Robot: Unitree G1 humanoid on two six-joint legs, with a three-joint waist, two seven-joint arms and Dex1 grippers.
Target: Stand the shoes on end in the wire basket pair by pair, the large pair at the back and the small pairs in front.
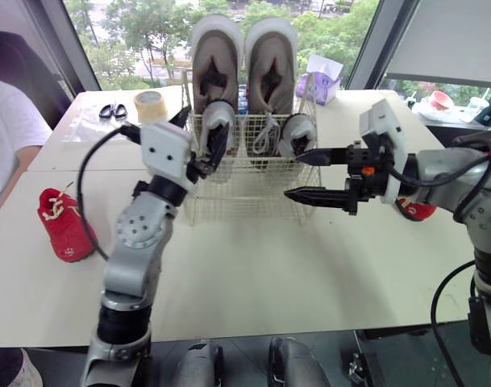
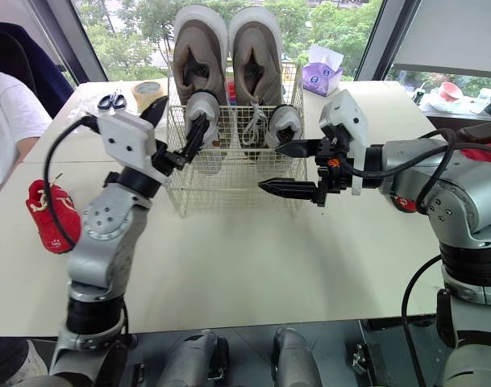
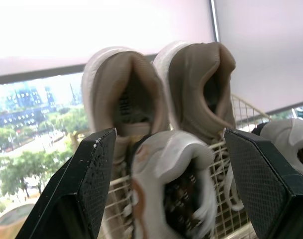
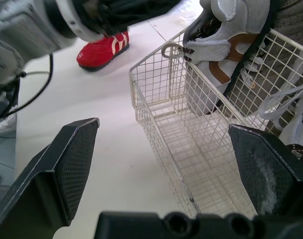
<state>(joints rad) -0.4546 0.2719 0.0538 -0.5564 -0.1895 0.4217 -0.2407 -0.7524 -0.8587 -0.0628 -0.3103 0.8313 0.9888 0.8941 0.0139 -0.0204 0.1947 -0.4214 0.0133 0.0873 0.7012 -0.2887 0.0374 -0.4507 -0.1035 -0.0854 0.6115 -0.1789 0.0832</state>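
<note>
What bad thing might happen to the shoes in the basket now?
The left gripper is open with a finger each side of the small white shoe; pulling away, it might catch and tip it. The right gripper, open, points at the wire basket from the side; a nudge might shift it.

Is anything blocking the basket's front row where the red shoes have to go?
Nothing visible. The wire basket's front row is bare; the small white shoes stand behind it.

1 red shoe (image 1: 418,211) mostly behind the right arm, a person (image 1: 7,137) half beyond the left edge
</note>
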